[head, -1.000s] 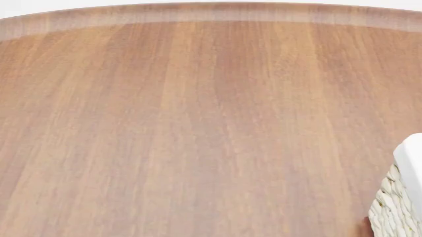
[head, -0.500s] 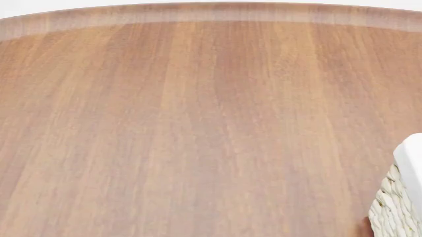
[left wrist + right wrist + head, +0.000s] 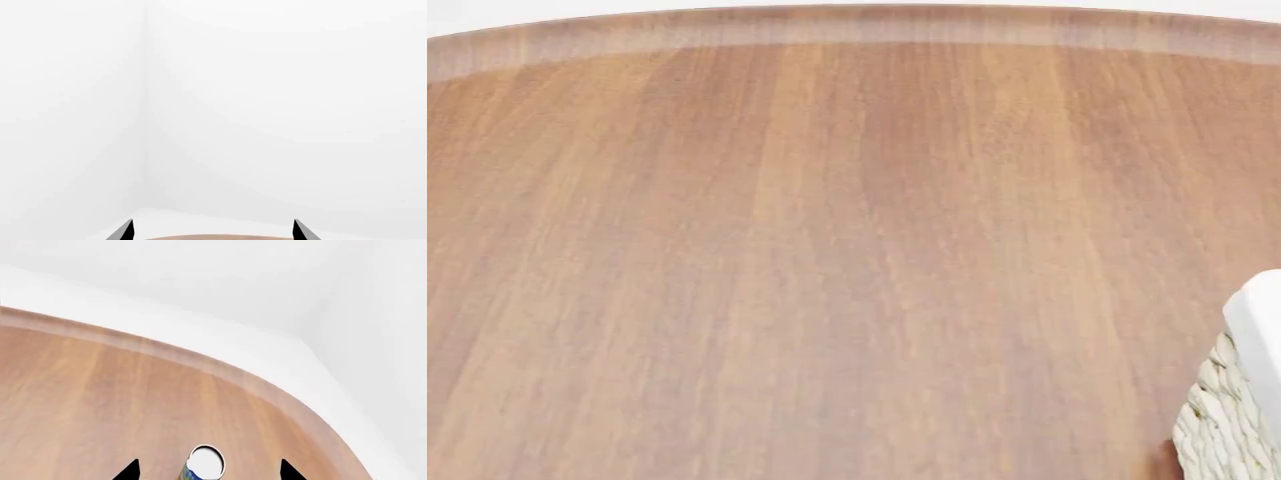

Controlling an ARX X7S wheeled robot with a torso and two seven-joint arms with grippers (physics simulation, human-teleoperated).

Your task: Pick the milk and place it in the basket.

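The milk is out of view in every frame but the right wrist view. Only a corner of the basket shows, at the lower right edge of the head view: cream wicker with a white cloth lining over its rim. Neither arm appears in the head view. In the left wrist view my left gripper is open, with its two dark fingertips wide apart and only white wall and a sliver of table beyond. My right gripper is also open, its fingertips well clear on either side of the milk.
The milk has a white top and a blue and yellow side, and it stands on the wooden table. The table's curved far edge runs in front of white walls.
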